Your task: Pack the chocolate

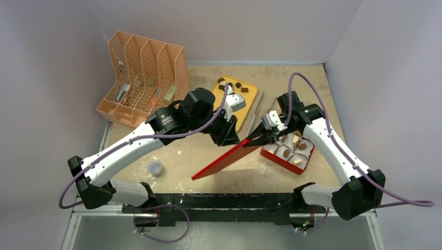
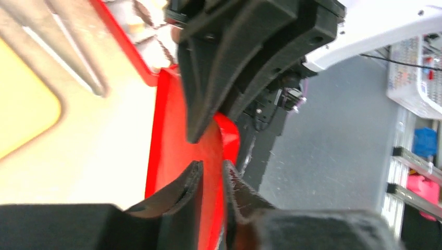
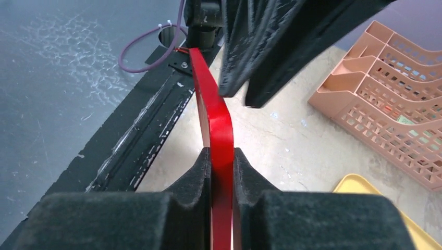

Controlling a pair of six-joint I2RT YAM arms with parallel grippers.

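Observation:
A red lid [image 1: 224, 159] hangs tilted above the table, held by my right gripper at its upper right end. My left gripper [image 1: 233, 138] is opening around its edge; the left wrist view shows the fingers either side of the lid [image 2: 172, 135]. My right gripper [image 1: 258, 139] is shut on the lid's rim [image 3: 216, 120]. The red box [image 1: 305, 164] at the right holds white paper cups with brown and tan chocolate pieces [image 1: 298, 161]. More dark chocolate rounds [image 1: 238, 84] lie on the yellow tray [image 1: 249, 101] behind the left gripper.
An orange file organizer [image 1: 143, 78] stands at the back left and shows in the right wrist view [image 3: 385, 88]. Metal tongs [image 1: 255, 117] lie between tray and box. A small clear round object [image 1: 155, 167] sits near the left front edge.

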